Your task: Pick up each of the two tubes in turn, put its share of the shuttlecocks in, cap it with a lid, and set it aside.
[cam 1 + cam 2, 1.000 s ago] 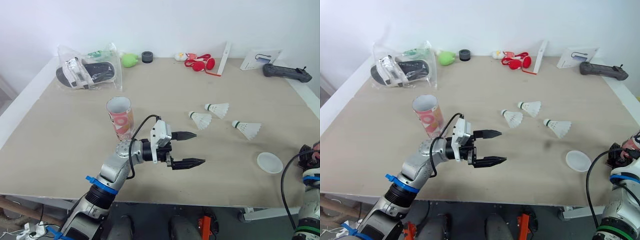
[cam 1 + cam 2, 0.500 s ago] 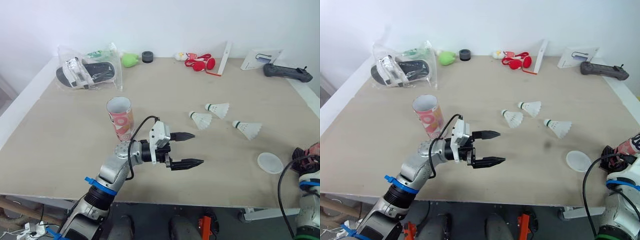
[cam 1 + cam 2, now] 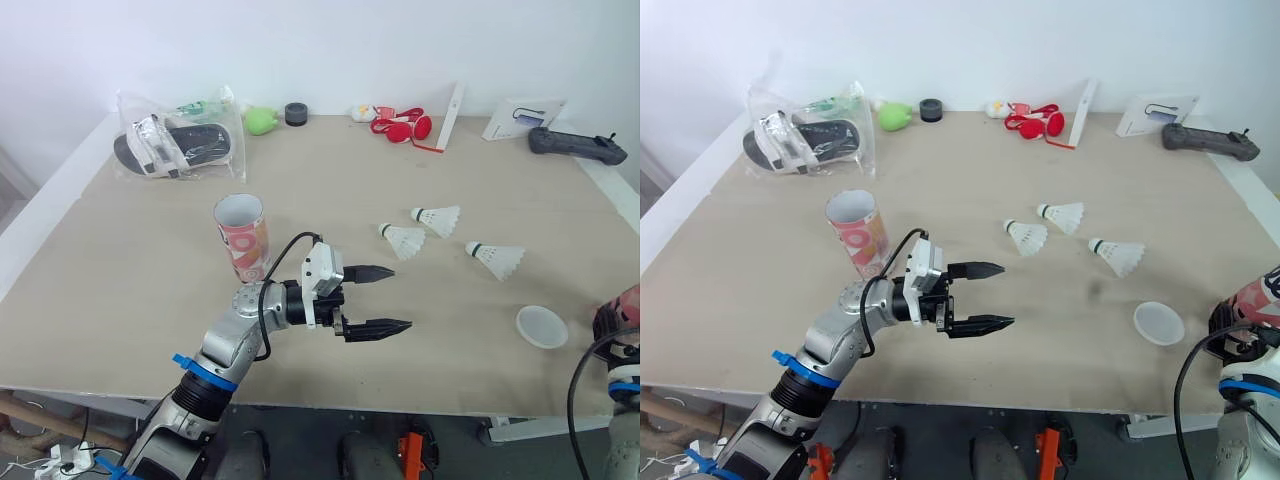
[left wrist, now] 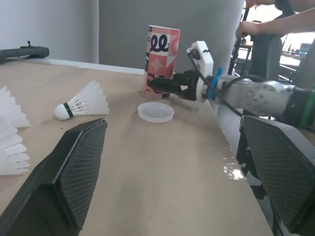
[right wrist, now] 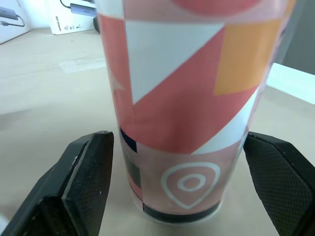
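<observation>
**Task status: we judged only one tube loaded and capped.**

In the left eye view, the left end effector (image 3: 400, 297) hung wide open and empty near the upright first tube (image 3: 241, 235); three shuttlecocks (image 3: 404, 240) lay loose on the counter (image 3: 150, 270). In the left wrist view, the second tube (image 4: 162, 54) stood beside a lid (image 4: 155, 111). In the right wrist view, the right end effector (image 5: 178, 136) bracketed that tube; we could not tell whether it gripped.

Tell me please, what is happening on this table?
The left gripper hovers open above the table, beside an upright open tube. The right gripper is at the base of a second tube near the table's right edge. Three shuttlecocks and a white lid lie loose on the table, not yet picked up.
</observation>
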Action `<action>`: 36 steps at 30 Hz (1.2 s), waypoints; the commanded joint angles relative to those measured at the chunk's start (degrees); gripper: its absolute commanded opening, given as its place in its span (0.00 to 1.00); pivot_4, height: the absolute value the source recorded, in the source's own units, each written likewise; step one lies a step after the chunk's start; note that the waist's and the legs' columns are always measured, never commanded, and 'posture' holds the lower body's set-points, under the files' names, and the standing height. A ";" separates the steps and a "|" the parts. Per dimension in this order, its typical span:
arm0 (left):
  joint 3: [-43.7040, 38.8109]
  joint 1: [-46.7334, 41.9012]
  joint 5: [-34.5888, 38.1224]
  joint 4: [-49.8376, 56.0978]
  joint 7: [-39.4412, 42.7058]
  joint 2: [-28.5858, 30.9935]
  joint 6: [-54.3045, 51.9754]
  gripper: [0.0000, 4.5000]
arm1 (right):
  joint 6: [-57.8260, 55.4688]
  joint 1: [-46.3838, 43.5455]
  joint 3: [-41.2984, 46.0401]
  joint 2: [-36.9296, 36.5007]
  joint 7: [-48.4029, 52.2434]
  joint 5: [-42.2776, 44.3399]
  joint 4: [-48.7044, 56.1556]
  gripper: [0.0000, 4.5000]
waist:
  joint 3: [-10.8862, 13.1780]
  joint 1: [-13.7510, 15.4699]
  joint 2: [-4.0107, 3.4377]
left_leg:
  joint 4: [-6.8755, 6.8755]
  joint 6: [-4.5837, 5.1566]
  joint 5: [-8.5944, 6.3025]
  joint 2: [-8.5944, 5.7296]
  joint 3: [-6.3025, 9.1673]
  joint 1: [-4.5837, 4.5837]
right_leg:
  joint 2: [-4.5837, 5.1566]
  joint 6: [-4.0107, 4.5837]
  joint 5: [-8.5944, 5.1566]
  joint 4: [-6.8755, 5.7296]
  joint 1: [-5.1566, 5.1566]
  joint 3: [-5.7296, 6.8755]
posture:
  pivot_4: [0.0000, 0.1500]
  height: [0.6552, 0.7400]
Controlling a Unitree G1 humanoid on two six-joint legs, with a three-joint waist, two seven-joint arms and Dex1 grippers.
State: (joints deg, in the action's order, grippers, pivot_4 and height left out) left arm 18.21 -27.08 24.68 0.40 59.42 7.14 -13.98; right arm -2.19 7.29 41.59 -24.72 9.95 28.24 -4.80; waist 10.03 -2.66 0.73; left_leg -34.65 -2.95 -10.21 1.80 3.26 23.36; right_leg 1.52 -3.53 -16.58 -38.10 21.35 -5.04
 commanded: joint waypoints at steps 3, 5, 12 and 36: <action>-0.73 0.62 -0.04 0.39 -0.13 -0.17 1.71 1.00 | -6.78 10.77 2.15 1.07 3.21 7.43 17.52 0.98 | -0.05 0.08 -0.08 | 0.02 0.03 -0.03 -0.01 0.00 0.00 | 0.01 0.01 -0.06 0.01 0.00 0.00 | 1.00 1.00; -1.14 1.41 0.05 0.45 -0.50 0.15 1.71 1.00 | -10.96 15.54 2.51 -0.31 5.82 11.58 23.98 0.98 | -0.07 0.07 -0.12 | 0.02 0.03 -0.03 0.00 0.01 -0.01 | 0.00 0.01 -0.06 0.00 0.00 0.00 | 1.00 1.00; -3.13 5.29 0.47 2.28 -1.51 2.66 0.99 1.00 | -22.09 25.57 4.01 -8.59 14.40 24.36 40.05 0.98 | -0.08 -0.03 -0.13 | 0.00 0.03 -0.02 0.02 0.00 -0.03 | -0.03 0.24 -0.16 0.00 0.01 -0.06 | 1.00 1.00; -20.37 38.25 -5.97 28.99 -34.04 5.70 4.92 1.00 | -30.60 -24.21 -41.04 -23.05 38.43 16.68 32.30 0.98 | 0.38 1.45 0.88 | -0.36 -0.11 -0.19 -0.03 0.18 0.49 | -0.06 0.01 -0.03 0.15 0.16 -0.10 | 1.00 1.00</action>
State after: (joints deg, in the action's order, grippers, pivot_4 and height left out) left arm -0.78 11.23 20.00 28.03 27.10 13.37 -12.02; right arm -34.06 -15.59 0.20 -48.53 47.69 46.10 27.91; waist 10.42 -1.21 1.61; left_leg -35.02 -3.07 -10.40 1.77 3.44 23.85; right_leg 1.45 -3.55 -16.60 -37.94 21.51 -5.15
